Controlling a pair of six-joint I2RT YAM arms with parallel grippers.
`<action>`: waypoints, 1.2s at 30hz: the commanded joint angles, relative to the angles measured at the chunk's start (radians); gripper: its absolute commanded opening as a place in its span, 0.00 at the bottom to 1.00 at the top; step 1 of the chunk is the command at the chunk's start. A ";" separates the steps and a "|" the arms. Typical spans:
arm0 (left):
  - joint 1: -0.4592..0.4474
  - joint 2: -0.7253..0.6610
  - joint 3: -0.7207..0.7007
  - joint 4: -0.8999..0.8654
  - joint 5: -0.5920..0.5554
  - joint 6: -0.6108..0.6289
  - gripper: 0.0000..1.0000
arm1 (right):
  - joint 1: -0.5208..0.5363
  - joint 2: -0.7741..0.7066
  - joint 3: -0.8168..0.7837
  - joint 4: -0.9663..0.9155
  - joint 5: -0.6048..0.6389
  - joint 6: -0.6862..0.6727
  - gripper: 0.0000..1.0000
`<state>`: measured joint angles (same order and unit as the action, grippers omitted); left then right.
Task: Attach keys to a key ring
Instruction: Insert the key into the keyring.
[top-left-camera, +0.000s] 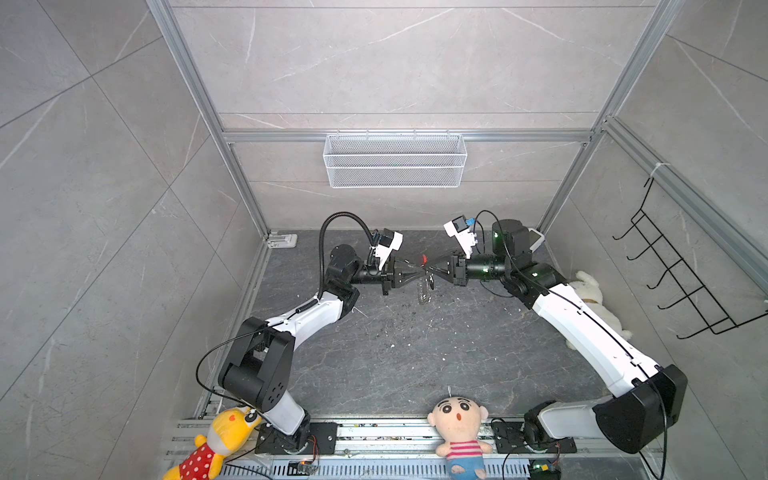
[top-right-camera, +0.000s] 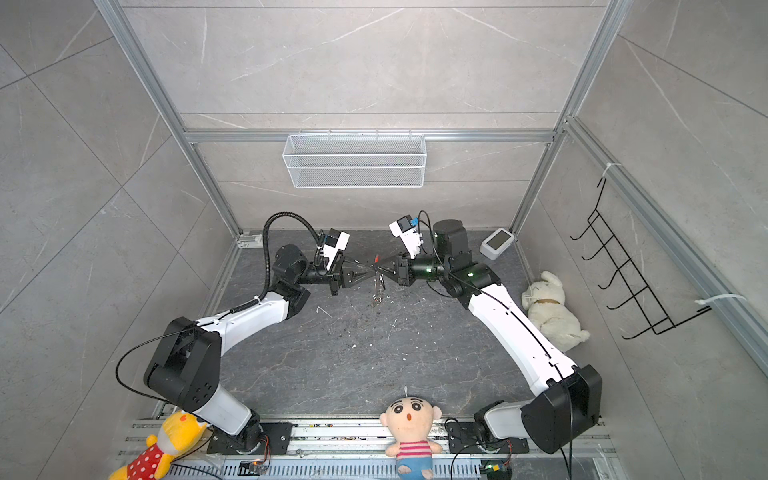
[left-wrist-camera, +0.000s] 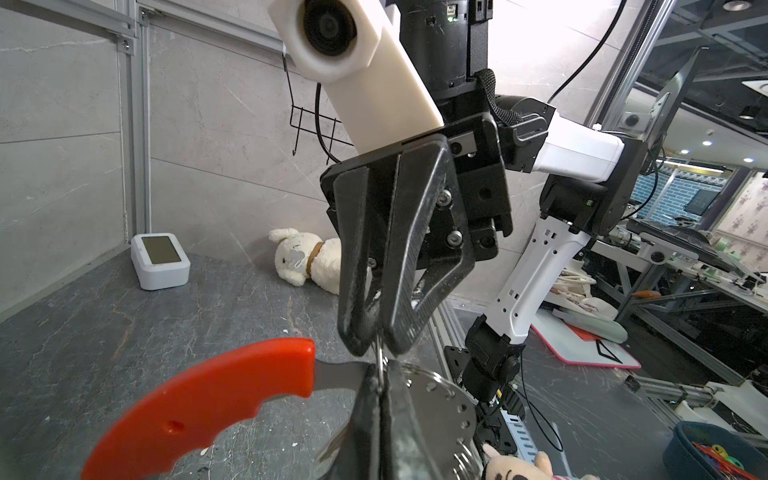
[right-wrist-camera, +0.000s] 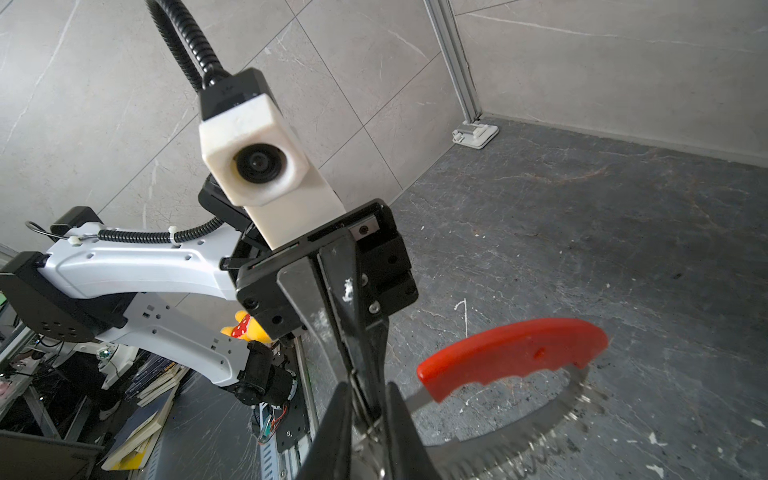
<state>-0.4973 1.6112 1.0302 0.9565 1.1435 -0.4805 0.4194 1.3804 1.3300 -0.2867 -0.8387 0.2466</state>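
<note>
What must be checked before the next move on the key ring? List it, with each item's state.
1. Left gripper hold on the key ring: ok, shut on its grey band beside the red strip.
2. Right gripper grip on the small silver ring: cannot tell; its jaws stand slightly apart around it.
3. Key ring off the table: ok, it hangs in the air.
4. Key in view: cannot tell; none clearly shows.
</note>
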 joint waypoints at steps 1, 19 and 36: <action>-0.004 -0.014 0.051 0.103 -0.002 -0.005 0.00 | 0.004 0.004 -0.023 0.003 -0.009 0.010 0.17; -0.004 -0.006 0.059 0.132 -0.015 -0.024 0.00 | 0.005 0.004 -0.032 0.029 -0.016 0.036 0.10; -0.004 -0.017 0.048 0.077 -0.046 0.020 0.14 | 0.008 -0.018 -0.036 0.036 0.025 0.033 0.00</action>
<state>-0.4908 1.6226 1.0302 0.9901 1.1423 -0.5331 0.4175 1.3792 1.3064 -0.2276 -0.8371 0.2550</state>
